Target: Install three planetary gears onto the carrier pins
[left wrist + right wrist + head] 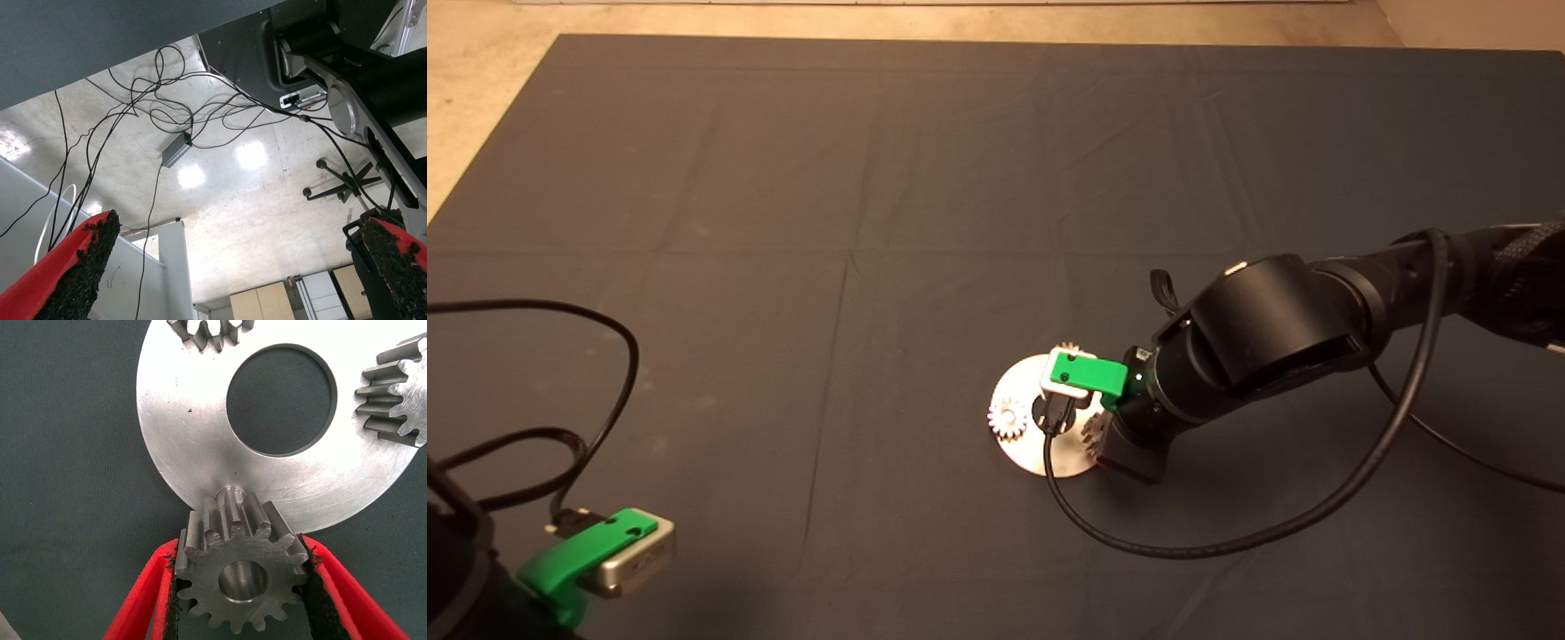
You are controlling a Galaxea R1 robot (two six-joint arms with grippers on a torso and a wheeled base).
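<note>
Up close, a gear [240,577] is gripped by the right claw [241,587] beside a pin [230,495]; from above it is hidden. The left claw [233,267] is parked, spread open.

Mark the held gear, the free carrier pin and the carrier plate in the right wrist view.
held gear [241,583]: right wrist view, on its flat face beside the bore.
free carrier pin [231,494]: right wrist view, on the stud's top.
carrier plate [180,413]: right wrist view, on bare metal beside the central hole.
</note>
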